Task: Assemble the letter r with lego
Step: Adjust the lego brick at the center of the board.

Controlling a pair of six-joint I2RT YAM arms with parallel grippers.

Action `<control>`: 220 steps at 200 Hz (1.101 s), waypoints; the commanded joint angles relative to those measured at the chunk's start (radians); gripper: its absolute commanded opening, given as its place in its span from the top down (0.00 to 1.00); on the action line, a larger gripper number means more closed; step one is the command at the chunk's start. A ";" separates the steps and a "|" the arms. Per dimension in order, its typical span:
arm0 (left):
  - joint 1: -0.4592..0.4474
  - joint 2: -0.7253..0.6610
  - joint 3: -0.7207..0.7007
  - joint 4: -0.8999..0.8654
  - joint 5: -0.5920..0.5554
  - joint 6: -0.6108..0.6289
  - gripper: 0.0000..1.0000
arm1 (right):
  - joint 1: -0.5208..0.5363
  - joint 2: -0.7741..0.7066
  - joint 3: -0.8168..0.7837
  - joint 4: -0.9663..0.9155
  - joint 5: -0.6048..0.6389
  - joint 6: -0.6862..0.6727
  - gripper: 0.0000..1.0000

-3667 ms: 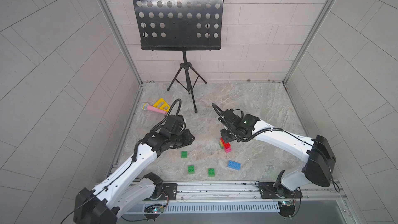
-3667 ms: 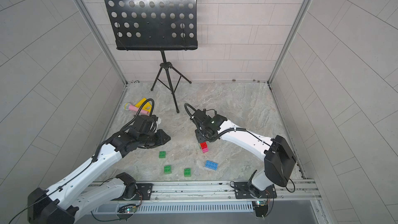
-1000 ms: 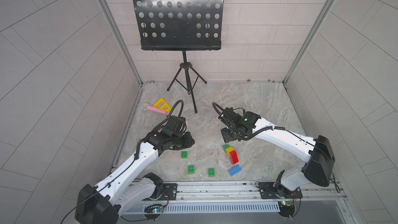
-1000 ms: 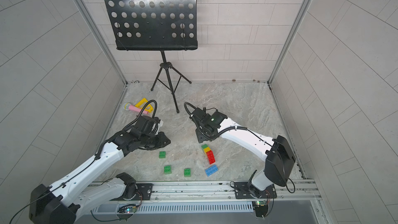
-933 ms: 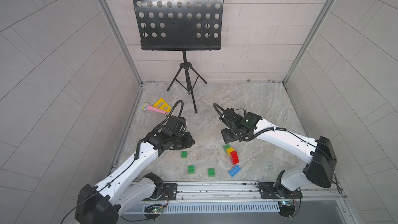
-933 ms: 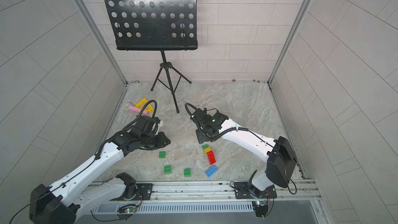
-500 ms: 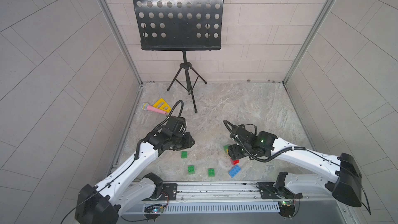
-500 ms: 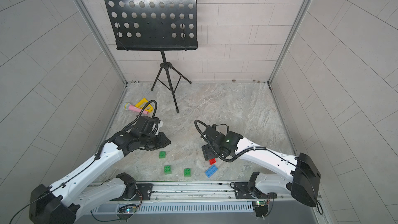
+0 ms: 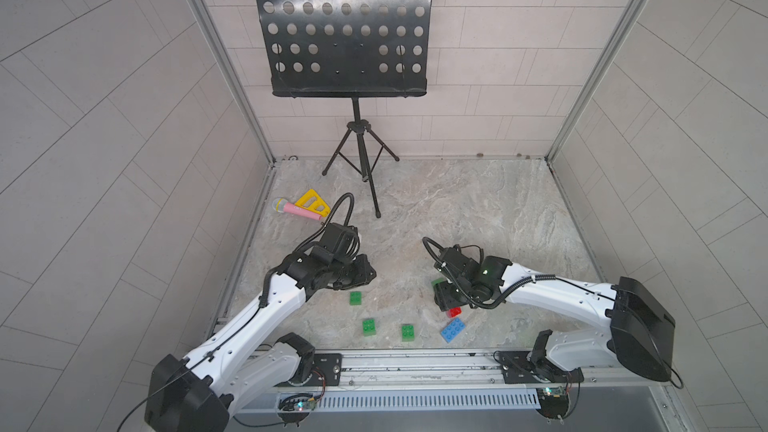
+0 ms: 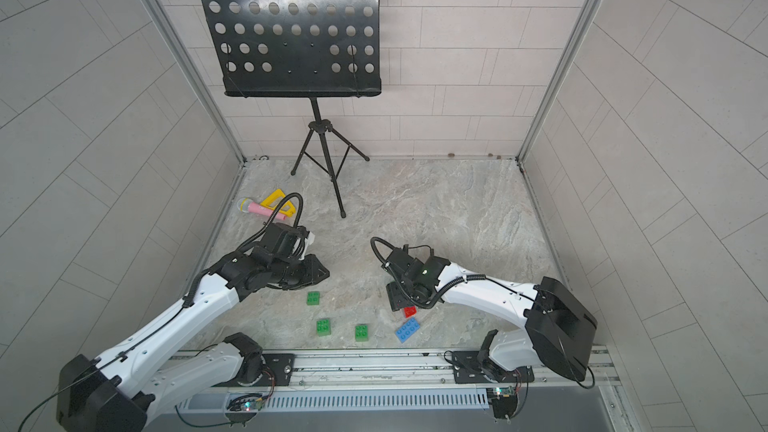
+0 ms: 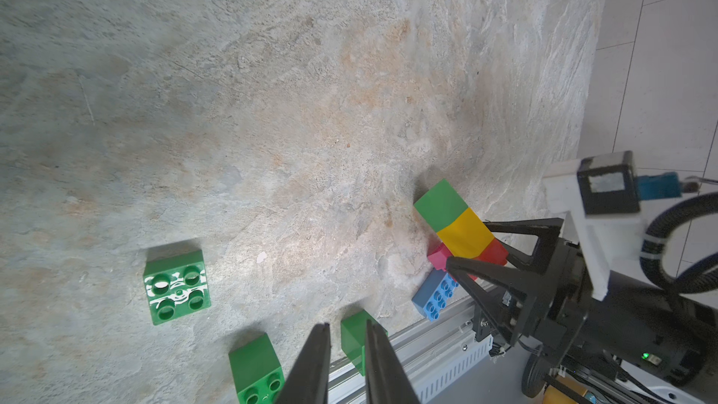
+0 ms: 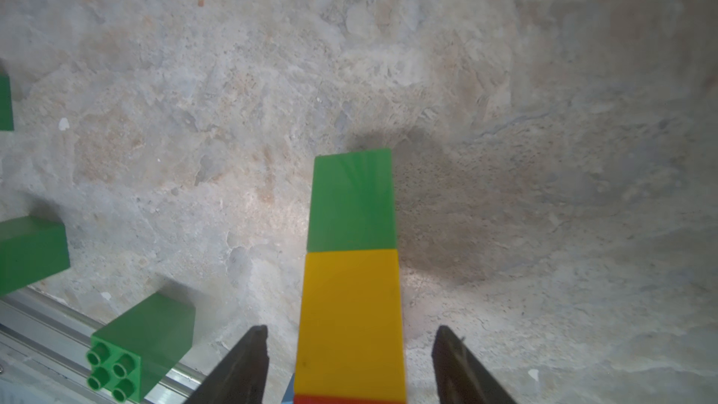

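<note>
Right jaws are standing wide, straddling the green-yellow-red stack [image 12: 351, 285] lying on the bench [image 12: 544, 110], gaps either side. Left jaws are hovering narrow, empty, a green brick [image 11: 359, 338] beyond their tips.

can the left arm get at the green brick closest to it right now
probably yes: that green brick stands alone on the bare floor just beyond the left tool, with nothing between them and room on each side of it.

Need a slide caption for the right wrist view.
Right claw open astride the yellow brick of a joined lego strip; loose green bricks nearby.
</note>
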 commanded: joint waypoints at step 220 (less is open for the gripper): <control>0.004 0.003 0.022 -0.021 -0.029 -0.012 0.78 | -0.436 0.179 -0.129 0.636 -0.648 0.105 0.72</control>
